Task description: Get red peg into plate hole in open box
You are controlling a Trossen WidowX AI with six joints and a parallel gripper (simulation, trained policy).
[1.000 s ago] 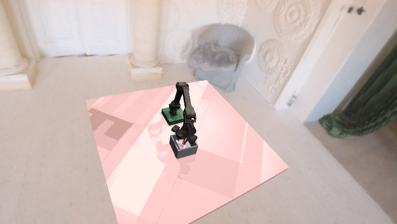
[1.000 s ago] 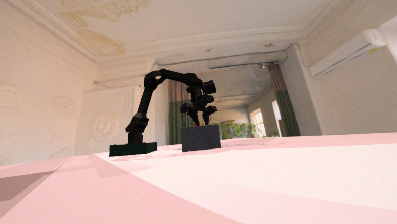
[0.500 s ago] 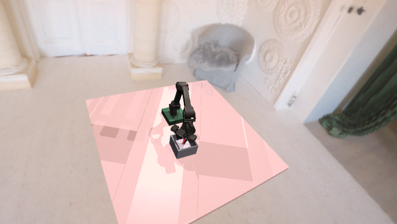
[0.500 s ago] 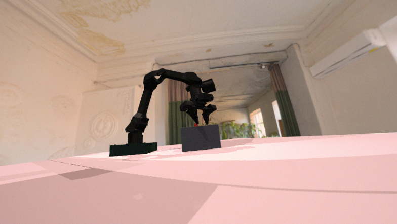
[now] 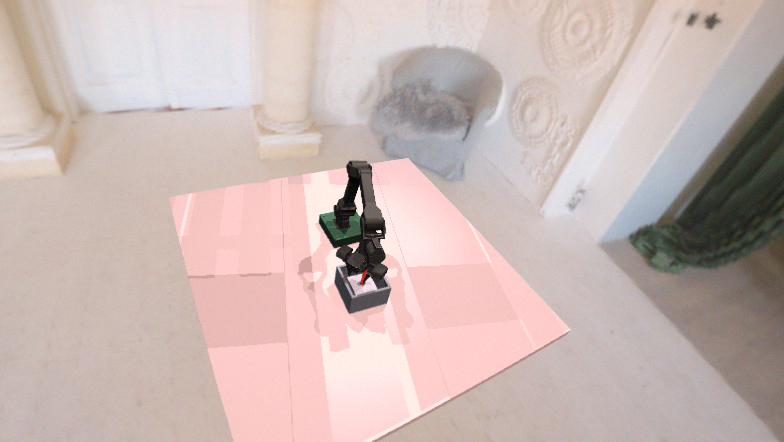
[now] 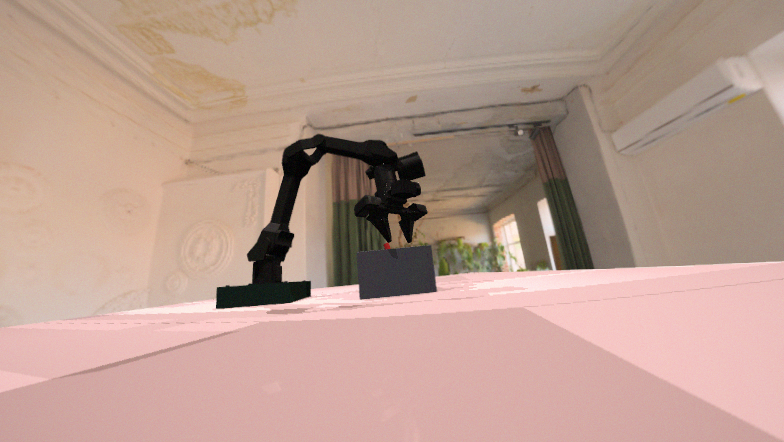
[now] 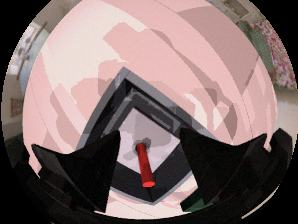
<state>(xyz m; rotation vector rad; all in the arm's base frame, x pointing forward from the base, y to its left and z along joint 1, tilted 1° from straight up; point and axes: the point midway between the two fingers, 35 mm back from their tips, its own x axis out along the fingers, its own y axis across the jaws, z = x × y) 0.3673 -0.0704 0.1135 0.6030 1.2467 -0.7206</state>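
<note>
Arm arched over the box, pincer downward, spread open.

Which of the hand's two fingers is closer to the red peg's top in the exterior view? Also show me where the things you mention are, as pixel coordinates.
The left-hand one in that picture: its tip is just above the red peg's top (image 6: 386,246) (image 7: 148,184); the other stands further right.

ok so the peg is plain red, box is dark grey w/ a lighter grey rim, plate at the bottom is pale pinkish-white. Arm + gripper are all black, on a dark green base. Tabletop's pink w/ cream streaks & duskier pink patches, tbh kinda patchwork, and the curtain on the right is green, brownish up top in the exterior cam.
</note>
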